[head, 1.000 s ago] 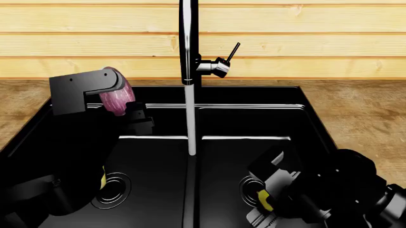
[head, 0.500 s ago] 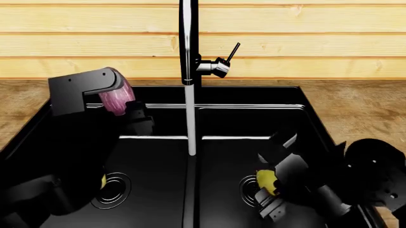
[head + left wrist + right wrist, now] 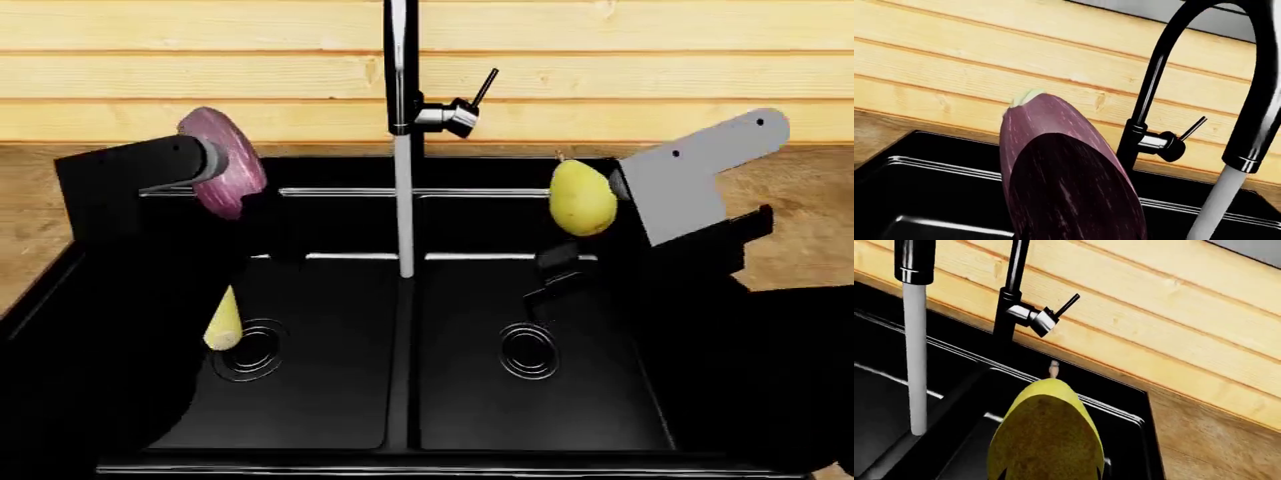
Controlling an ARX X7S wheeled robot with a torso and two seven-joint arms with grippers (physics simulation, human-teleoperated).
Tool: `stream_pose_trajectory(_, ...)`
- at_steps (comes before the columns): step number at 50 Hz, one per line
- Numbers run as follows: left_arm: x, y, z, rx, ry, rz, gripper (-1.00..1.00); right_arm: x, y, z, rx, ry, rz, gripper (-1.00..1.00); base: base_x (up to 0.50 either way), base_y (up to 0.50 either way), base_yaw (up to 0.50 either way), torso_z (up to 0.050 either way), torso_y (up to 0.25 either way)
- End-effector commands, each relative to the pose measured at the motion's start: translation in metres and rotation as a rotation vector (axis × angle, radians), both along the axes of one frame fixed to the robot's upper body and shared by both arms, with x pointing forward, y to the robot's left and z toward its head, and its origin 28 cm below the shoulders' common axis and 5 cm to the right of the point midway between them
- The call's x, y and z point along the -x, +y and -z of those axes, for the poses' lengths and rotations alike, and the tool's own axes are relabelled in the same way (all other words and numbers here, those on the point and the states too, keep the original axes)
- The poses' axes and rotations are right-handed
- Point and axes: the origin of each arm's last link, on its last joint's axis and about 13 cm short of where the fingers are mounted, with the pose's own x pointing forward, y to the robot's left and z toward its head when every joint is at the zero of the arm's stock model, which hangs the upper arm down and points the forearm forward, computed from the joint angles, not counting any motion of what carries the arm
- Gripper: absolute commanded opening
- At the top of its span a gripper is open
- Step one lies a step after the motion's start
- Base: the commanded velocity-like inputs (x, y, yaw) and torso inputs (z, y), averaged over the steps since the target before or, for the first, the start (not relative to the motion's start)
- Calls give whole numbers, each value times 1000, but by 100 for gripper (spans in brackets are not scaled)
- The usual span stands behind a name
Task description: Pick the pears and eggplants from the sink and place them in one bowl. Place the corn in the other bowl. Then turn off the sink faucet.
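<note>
In the head view my left gripper (image 3: 238, 200) is shut on the pinkish-purple eggplant (image 3: 214, 160), held above the back left corner of the black sink (image 3: 694, 300). My right gripper (image 3: 587, 226) is shut on the yellow-green pear (image 3: 582, 195), stem up, over the back of the right basin. The pale yellow corn (image 3: 224, 318) lies in the left basin beside its drain (image 3: 254, 352). Both wrist views are filled by the held eggplant (image 3: 1067, 175) and pear (image 3: 1046, 435), which hide the jaws. Water (image 3: 403, 210) runs from the dark faucet (image 3: 396, 70), whose lever (image 3: 483, 85) is tilted up. Both bowls are out of view.
A wooden counter (image 3: 801, 170) surrounds the sink, with a plank wall (image 3: 641, 60) right behind the faucet. The right basin holds only its drain (image 3: 530, 350). My dark arms cover the sink's left and right edges.
My right gripper has lifted the pear from the right basin's floor up to rim height. The left arm with the eggplant shifted slightly left and up. The corn now shows in the left basin.
</note>
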Motion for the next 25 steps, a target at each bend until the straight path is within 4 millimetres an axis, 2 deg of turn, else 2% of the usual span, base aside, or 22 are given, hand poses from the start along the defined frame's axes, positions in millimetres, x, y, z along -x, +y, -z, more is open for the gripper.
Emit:
stream_pose_trajectory(1,26,7,1,-18,-181,-12,-100,30,5,-4,-139,-284,36,-100,-500,0,0,0,0)
stream_pose_trajectory(6,55,3,12,-38,-300,5,-100,45,5,16,-174,-367,45,-100,-500,0,0,0,0)
stream_pose_trajectory(11,66,0,19,-104,-362,16,-100,53,6,41,-198,-422,64,-100,-500,0,0,0,0)
stream_pose_trajectory(14,69,-2,21,-126,-372,26,-100,55,8,42,-159,-447,84,-100,-500,0,0,0,0)
stream_pose_trajectory(22,70,-6,27,-162,-379,53,-100,62,7,41,-192,-479,128,-100,-500,0,0,0,0)
stream_pose_trajectory(25,70,-6,28,-167,-374,55,-100,59,9,43,-157,-487,145,-100,0,0,0,0,0)
